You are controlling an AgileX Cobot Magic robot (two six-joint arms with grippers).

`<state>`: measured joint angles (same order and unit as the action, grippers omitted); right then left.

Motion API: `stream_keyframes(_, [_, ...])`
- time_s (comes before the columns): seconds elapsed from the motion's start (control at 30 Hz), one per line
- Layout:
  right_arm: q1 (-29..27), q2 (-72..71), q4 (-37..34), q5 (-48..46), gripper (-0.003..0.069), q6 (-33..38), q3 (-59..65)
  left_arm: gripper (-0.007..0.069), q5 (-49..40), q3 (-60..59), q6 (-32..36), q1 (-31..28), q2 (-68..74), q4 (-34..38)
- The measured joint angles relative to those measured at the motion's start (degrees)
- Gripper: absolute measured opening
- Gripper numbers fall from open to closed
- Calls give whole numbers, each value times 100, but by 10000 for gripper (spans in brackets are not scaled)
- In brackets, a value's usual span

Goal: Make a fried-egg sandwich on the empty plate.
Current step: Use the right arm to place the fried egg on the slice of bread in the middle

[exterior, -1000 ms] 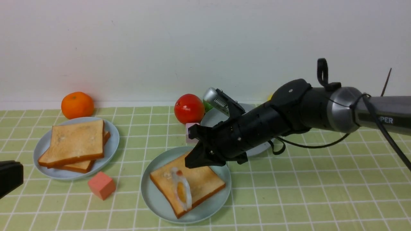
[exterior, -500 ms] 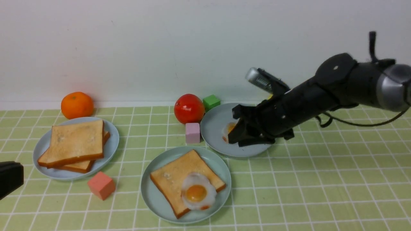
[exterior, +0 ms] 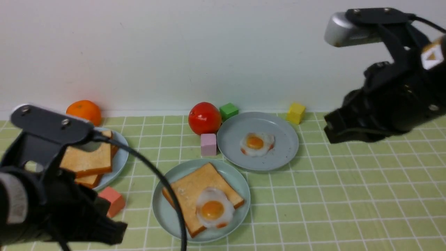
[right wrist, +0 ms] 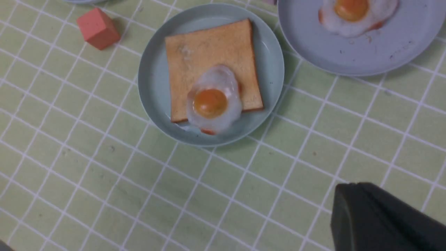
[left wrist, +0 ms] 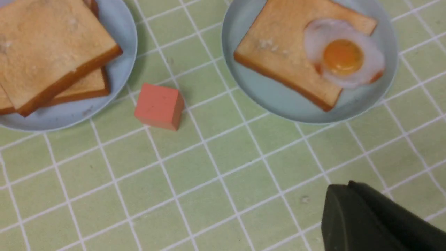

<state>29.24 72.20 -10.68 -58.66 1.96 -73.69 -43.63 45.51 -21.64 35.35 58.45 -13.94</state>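
My left gripper (exterior: 116, 232) closed, empty, near toast stack (exterior: 87, 160) | right gripper (exterior: 336, 130) closed, empty, raised well clear | teal plate (exterior: 163, 216), front centre: one slice (exterior: 190, 186), egg (exterior: 212, 211) overhanging its near corner | next, I judge: pinch top slice (left wrist: 45, 45) by crust, set squarely over egg.

I can read no words or numbers anywhere; my right arm (exterior: 393, 101) bears only a white sticker (exterior: 432, 58) with an orange triangle.

The teal plate (exterior: 167, 219) looks smooth matt plastic, the toast (exterior: 195, 186) grainy, the egg (exterior: 212, 211) glossy, the cloth (exterior: 313, 209) matt.
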Motion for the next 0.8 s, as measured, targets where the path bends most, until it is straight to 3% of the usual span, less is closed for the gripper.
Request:
stream_keyframes(0.1, [193, -461, 170, 5, 6, -89, 346, -13, 37, 293, 388, -402, 493, 259])
stream_keyframes(0.23, [311, -1191, 297, 5, 7, -103, 997, -13, 32, 930, 1981, -1361, 1301, 1394])
stream_keyframes(0.33, [322, -1389, 265, 213, 8, 38, 1357, -13, -51, 1217, 2662, -1824, 1650, 2151])
stream_keyframes(0.5, [322, -972, -542, 690, 8, 635, 1627, -13, -138, 1272, 3201, -2014, 1705, 2716])
stream_keyframes(0.63, [343, 466, -1550, 1042, 8, 1259, 1544, -13, 30, 1266, 3573, -2013, 1406, 3042])
stream_keyframes(0.8, [644, 1785, -1554, 1260, 8, 1220, 1024, -13, 446, 955, 3838, -2013, 215, 3471])
